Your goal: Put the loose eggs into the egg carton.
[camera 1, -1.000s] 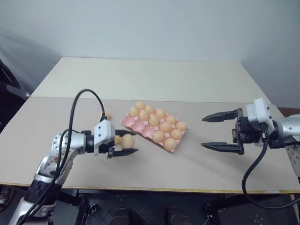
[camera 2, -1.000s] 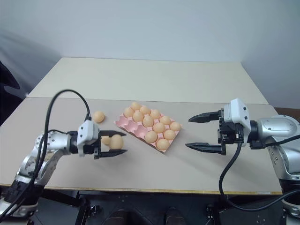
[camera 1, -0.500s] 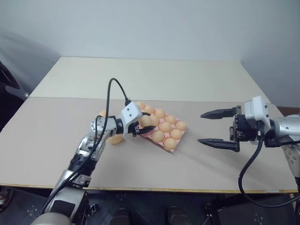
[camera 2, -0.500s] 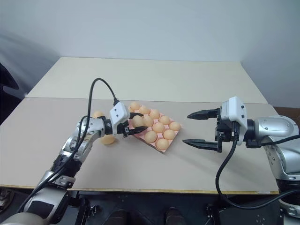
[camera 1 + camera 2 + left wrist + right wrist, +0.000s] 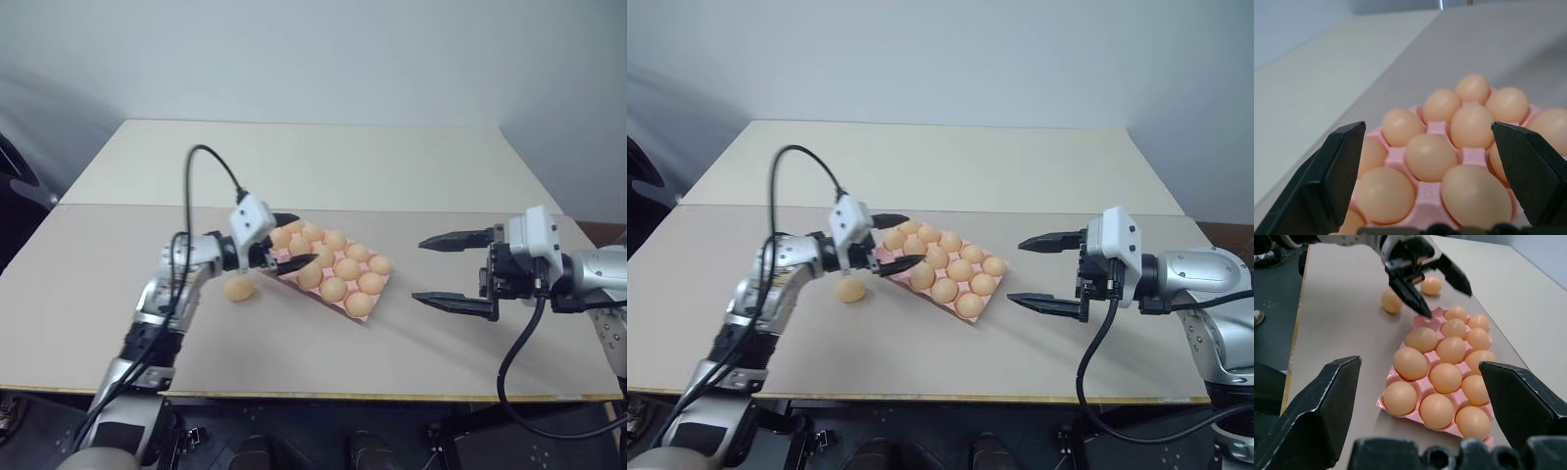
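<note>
- Hovering wide-open, the left gripper (image 5: 287, 240) blocks the pink moulded-pulp egg carton (image 5: 328, 266)'s left corner.
- Carton's long axis runs far-left to near-right.
- Two pale orange-tan loose eggs (image 5: 1392, 301) lie left.
- Right gripper (image 5: 452, 269) gapes, empty.

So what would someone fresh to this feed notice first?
Probably the pink carton mid-table, nearly full of tan eggs, with the left gripper open right over its near-left corner and holding nothing. Next, two loose eggs on the table just left of the carton. The right gripper hangs wide open, off to the carton's right.
</note>
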Action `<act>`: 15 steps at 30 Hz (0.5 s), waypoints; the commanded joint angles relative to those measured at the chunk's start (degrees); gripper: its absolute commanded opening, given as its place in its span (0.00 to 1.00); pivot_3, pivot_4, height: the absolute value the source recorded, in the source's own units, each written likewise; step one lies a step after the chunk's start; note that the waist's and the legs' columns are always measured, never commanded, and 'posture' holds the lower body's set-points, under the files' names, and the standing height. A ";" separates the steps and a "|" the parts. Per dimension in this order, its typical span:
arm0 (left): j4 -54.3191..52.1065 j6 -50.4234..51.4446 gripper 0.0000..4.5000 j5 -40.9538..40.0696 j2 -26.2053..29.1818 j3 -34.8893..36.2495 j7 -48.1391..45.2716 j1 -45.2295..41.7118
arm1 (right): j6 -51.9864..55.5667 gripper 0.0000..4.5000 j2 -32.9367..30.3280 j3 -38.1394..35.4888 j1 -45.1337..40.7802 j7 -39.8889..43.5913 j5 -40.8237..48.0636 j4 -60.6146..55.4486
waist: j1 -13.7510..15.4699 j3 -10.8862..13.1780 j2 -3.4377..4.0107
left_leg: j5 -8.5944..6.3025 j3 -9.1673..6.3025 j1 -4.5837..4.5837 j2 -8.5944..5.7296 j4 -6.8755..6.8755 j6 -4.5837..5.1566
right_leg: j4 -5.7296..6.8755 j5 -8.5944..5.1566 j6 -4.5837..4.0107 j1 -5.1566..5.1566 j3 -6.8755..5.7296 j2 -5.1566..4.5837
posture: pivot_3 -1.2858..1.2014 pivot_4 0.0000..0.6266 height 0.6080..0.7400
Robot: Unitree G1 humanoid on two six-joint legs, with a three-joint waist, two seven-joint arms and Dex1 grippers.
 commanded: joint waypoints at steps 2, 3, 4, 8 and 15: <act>-6.33 4.04 0.99 -6.01 6.74 8.16 -1.98 2.81 | -0.77 1.00 0.33 -0.91 -1.97 0.36 0.96 -0.19 | -0.06 0.00 0.00 | 0.00 -0.01 0.00 0.00 0.04 0.00 | 0.02 0.00 0.01 0.01 -0.01 0.00 | 0.52 0.24 1.00; -7.00 4.00 0.99 -7.05 9.30 9.98 -3.83 4.65 | -0.82 1.00 0.48 -0.70 -2.29 0.58 0.94 0.05 | -0.29 0.00 0.01 | 0.00 -0.01 0.00 0.00 0.04 0.00 | 0.01 0.00 0.01 0.00 0.00 0.01 | 0.52 0.24 1.00; -7.50 3.51 0.99 -8.33 11.74 11.96 -6.08 6.95 | -0.81 1.00 0.59 -0.59 -2.49 0.81 1.00 0.16 | -0.32 0.00 0.01 | 0.00 0.01 0.01 0.02 -0.01 0.00 | 0.00 -0.01 0.01 -0.02 0.00 0.00 | 0.52 0.24 1.00; -9.89 3.46 0.99 -14.77 20.54 20.94 -15.72 17.59 | -0.75 1.00 0.59 -0.45 -2.65 2.43 1.46 0.78 | -0.73 0.01 0.03 | -0.03 0.04 -0.02 0.05 -0.08 0.04 | -0.05 -0.02 0.01 -0.09 0.01 0.01 | 0.52 0.24 1.00; -11.69 5.72 0.99 -20.44 26.74 31.95 -20.65 29.44 | -0.59 1.00 0.79 0.03 -2.97 5.05 1.44 2.23 | 0.65 0.01 0.04 | -0.04 0.07 0.04 0.06 -0.03 0.04 | -0.04 -0.04 0.02 0.01 -0.08 -0.03 | 0.52 0.24 1.00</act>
